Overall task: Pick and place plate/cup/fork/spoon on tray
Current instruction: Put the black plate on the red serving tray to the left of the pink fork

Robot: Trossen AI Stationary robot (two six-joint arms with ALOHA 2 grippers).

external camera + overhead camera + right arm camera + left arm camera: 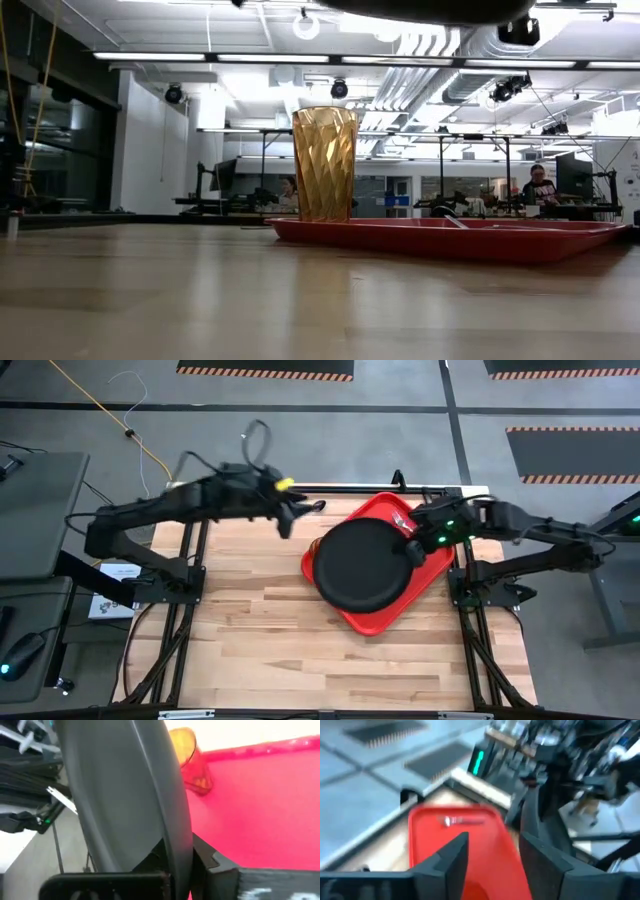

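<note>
The black plate [365, 565] hangs over the red tray [378, 624] at the table's right, held by my right gripper [412, 547] at its right edge. In the low view its underside [420, 8] is high above the tray [450, 240]. The amber cup [324, 165] stands upright on the tray's left end. The silver fork [405, 520] lies on the tray's far part. My left gripper [303, 515] is open and empty, in the air just past the tray's far left corner. The spoon shows near my left gripper's fingertips. My right gripper pinches the plate's rim [176, 851] between its two fingers, at the plate's right side. The fingers come slanting down from the table's right. The plate is lifted clear of the tray and reaches out over it toward the left.
Bare wooden tabletop [260, 630] lies left of and in front of the tray. The tray sits turned at an angle near the table's right edge. People sit at desks in the room beyond [540, 185].
</note>
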